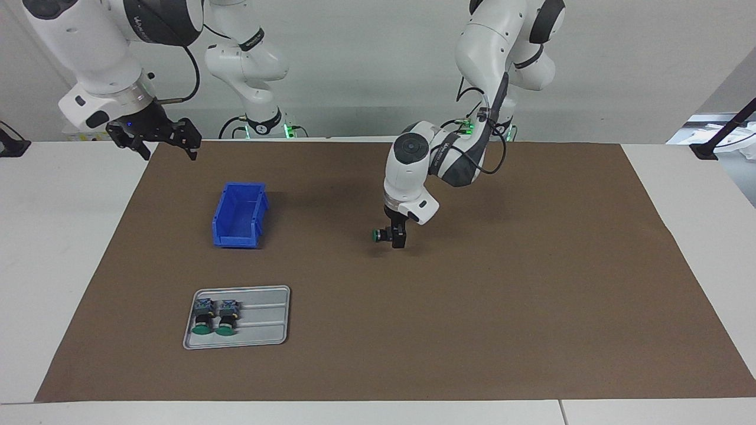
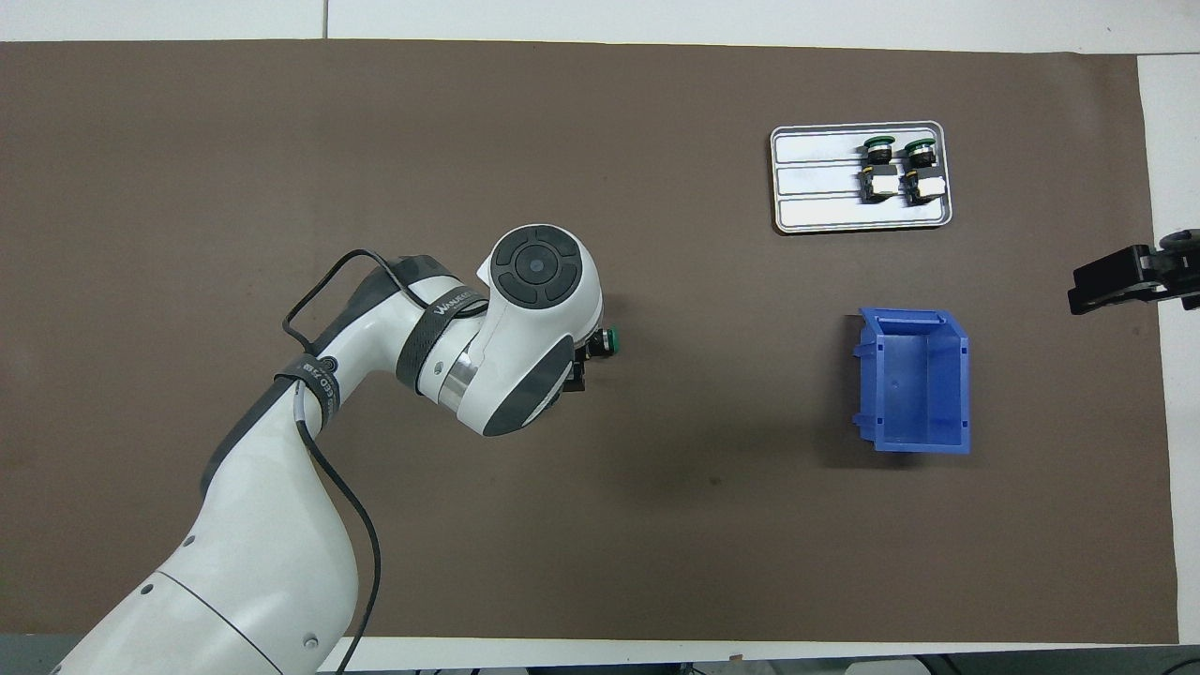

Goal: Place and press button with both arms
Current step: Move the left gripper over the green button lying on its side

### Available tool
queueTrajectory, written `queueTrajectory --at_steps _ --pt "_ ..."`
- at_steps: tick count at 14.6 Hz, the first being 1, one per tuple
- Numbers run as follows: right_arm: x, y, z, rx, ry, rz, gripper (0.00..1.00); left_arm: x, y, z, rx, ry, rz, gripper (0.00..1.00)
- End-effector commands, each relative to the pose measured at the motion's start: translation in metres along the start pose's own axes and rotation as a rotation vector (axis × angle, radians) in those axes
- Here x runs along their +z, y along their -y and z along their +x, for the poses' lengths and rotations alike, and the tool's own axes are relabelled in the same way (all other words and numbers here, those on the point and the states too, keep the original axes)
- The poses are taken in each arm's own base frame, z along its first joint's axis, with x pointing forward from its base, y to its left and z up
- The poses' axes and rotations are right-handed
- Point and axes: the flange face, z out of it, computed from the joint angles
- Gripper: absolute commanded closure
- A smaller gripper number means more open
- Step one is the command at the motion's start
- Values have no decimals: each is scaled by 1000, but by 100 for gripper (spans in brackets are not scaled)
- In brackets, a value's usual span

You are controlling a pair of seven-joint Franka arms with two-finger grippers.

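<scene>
White arms (image 1: 413, 171), dark joint caps

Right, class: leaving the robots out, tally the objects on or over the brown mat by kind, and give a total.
Grey tray: 1
Blue bin: 1
Green-capped buttons: 3, two lying in the tray, one at the left gripper
Total: 5

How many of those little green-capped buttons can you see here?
3. Two buttons lie side by side on the grey tray. The third button is at the left gripper, above the middle of the brown mat. None shows in the blue bin.
</scene>
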Motion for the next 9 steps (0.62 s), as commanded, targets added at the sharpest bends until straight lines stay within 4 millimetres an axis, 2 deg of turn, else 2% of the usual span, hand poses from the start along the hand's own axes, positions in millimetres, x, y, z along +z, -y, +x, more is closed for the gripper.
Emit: queueTrajectory --at_steps 1,2,4,9 --pt "-2 -2 -4 -15 5 9 1 1 -1 -10 -34 12 -23 0" --pt "-2 -1 -4 -16 4 9 1 1 0 -12 -37 21 -32 0" --pt "-2 0 -4 -18 4 9 1 17 9 -22 -16 8 -19 0" --pt "-2 -2 -4 -15 5 9 1 23 10 -22 -12 13 -30 0"
